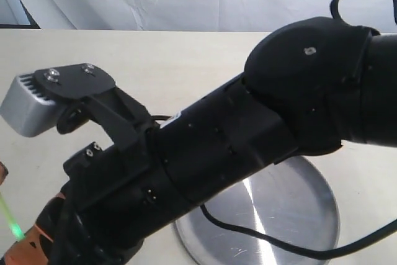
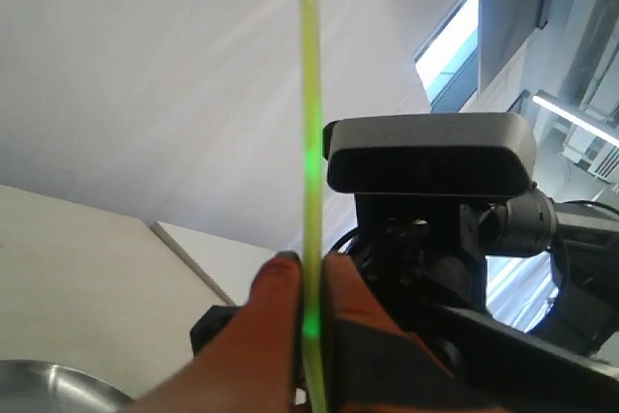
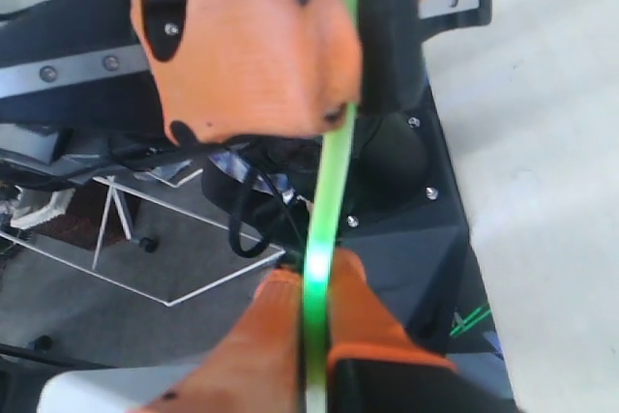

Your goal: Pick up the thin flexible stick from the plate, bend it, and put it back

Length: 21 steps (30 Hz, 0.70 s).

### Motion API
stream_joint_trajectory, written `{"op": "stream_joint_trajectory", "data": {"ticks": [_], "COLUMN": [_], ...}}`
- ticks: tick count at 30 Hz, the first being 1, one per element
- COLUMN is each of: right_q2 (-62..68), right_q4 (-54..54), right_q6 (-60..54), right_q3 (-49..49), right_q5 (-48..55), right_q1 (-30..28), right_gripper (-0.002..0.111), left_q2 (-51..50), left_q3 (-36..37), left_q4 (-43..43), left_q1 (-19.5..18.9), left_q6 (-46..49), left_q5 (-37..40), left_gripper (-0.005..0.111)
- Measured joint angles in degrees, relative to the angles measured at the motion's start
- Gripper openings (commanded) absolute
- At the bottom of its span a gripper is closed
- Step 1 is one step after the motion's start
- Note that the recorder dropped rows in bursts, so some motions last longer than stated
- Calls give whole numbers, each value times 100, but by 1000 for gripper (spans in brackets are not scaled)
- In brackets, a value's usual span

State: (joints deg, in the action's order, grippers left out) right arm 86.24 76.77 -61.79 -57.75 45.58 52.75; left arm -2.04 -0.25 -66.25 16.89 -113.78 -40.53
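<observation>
Both grippers hold the thin flexible stick (image 2: 310, 142) in the air, away from the plate. In the left wrist view it runs nearly straight, yellow-green with a glowing spot, and my left gripper (image 2: 311, 282) is shut on it between orange fingers. In the right wrist view the stick (image 3: 329, 191) glows green and curves slightly; my right gripper (image 3: 314, 282) is shut on it, with the left gripper's orange fingers (image 3: 242, 45) clamped farther along. In the exterior view only a short green piece of the stick (image 1: 9, 218) shows at the bottom left, beside the right gripper (image 1: 25, 240). The shiny plate (image 1: 291, 215) lies bare.
The right arm (image 1: 236, 134) crosses the exterior view from the right and hides much of the table and part of the plate. Its silver wrist camera (image 1: 28, 107) juts out at the left. A black cable (image 1: 260, 243) hangs over the plate. White cloth backs the beige table (image 1: 155, 60).
</observation>
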Motion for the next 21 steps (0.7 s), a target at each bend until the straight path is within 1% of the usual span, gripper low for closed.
{"op": "stream_joint_trajectory", "data": {"ticks": [4, 7, 16, 21], "right_q2": [13, 13, 13, 13], "right_q4": [-149, -224, -272, -261], "right_q6": [0, 35, 71, 71], "right_q3": [34, 34, 34, 34], "right_q5": [-24, -24, -118, -173], "right_q1": [0, 0, 0, 0], "right_gripper": [-1, -1, -1, -1], "left_q2": [0, 0, 0, 0], "left_q3": [-25, -49, -61, -61], "left_q4": [-493, -700, -808, -679], "left_q1": [0, 0, 0, 0], "left_q6": [-100, -208, -267, 83], "left_q5": [80, 186, 398, 407], "left_gripper": [0, 0, 0, 0]}}
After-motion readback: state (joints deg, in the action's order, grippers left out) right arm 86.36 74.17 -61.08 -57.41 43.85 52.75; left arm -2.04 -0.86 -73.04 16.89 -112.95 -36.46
